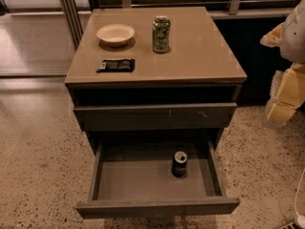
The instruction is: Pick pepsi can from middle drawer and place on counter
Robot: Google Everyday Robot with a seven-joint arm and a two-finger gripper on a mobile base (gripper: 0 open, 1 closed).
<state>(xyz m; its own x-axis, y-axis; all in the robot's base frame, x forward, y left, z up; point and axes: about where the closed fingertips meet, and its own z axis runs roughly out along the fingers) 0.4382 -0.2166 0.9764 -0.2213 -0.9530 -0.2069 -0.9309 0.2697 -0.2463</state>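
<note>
Pepsi can (179, 164) stands upright in the pulled-out middle drawer (138, 178) below the counter (200, 51), while the gripper (285, 95) hangs right of that counter, open or clenched I cannot tell.

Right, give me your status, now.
Gripper far right, beside the counter. Pepsi can upright in the open middle drawer, right of centre. Nothing over the can.

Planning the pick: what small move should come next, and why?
Probably swing the gripper, now at the right edge beside the counter, down toward the pepsi can, which stands upright in the open middle drawer, right of centre, ungrasped.
</note>
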